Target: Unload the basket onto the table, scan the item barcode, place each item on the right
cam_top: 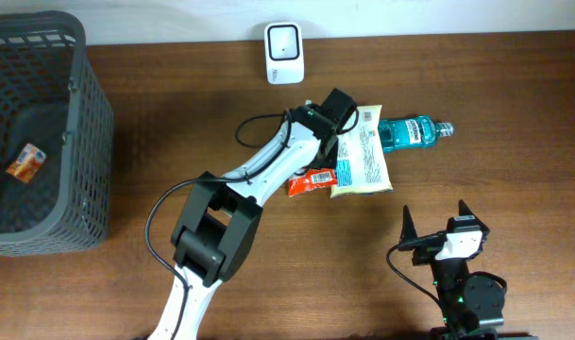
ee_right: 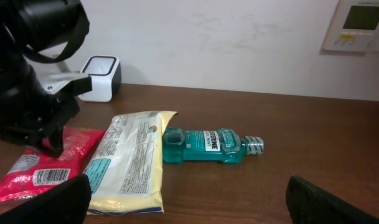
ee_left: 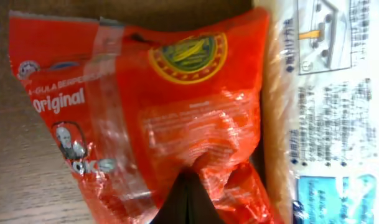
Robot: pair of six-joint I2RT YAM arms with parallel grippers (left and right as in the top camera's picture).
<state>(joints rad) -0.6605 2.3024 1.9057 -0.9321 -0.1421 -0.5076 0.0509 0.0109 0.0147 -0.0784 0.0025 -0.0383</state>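
My left end effector (cam_top: pixel 321 164) is clenched on the red snack packet (cam_top: pixel 310 181), which lies on the bench (cam_top: pixel 514 189) with one edge against the yellow pouch (cam_top: pixel 363 156) and bare wood toward the basket (cam_top: pixel 84 123), while my right end effector (cam_top: pixel 437 219) hangs released near the front edge.

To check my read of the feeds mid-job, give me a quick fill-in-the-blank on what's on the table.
1. The left gripper is shut on the ____ snack packet.
2. The mouthwash bottle lies on its ____.
3. The right gripper stands ____.
4. The small packet at left lies inside the ____.
Missing words: red; side; open; basket.
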